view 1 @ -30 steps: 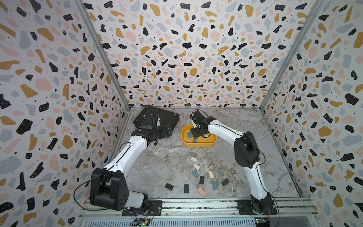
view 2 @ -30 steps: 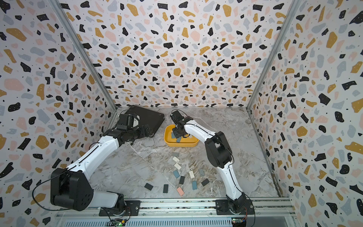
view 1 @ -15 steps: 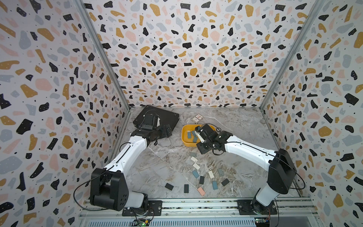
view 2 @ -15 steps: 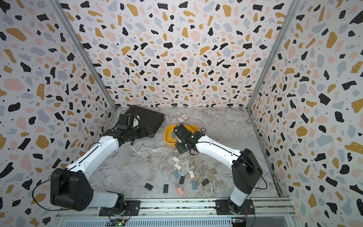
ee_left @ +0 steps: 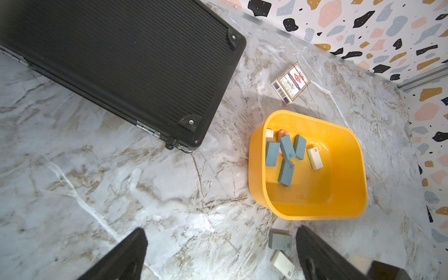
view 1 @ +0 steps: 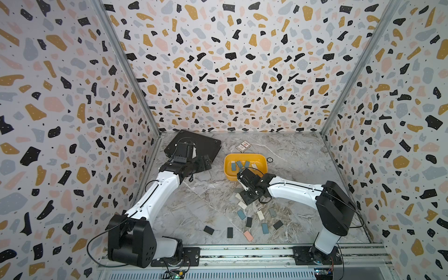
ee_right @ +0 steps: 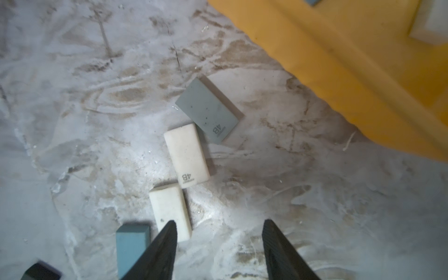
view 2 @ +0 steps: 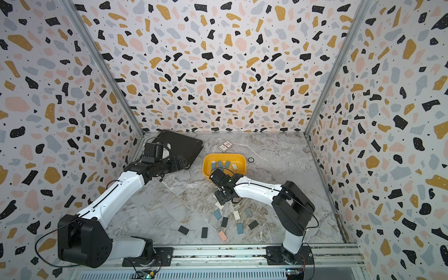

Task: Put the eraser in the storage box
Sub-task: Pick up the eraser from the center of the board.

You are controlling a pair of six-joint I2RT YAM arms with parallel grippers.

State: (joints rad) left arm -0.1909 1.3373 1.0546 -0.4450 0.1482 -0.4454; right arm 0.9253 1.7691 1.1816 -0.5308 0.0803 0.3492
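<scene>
Black fingers of the right gripper stand spread with nothing between them, low over the marble table. One fingertip overlaps the end of a white eraser lying flat. A second white eraser and a grey eraser lie beyond it in a loose line toward the outer wall of the yellow box. A blue eraser sits just beside the first.

I judge this to be the reach for a pick: the hand is empty and no eraser is lifted yet. The next move calls for shifting sideways until the white eraser sits between the fingers. They then need to turn to close across its narrow sides, lower and pinch, without nudging the close neighbours.

The left gripper hangs wide apart and empty too, near the corner of the black case, looking down on the box.

Inside the box lie four blue-grey erasers in a loose heap, two white ones and a pink one mostly hidden beneath. Much of its floor is bare, so there is room for more. The case is shut, so I cannot tell what it holds.

About a dozen loose erasers are scattered on the table between the box and the arms' bases. A small printed pack lies behind the box.
</scene>
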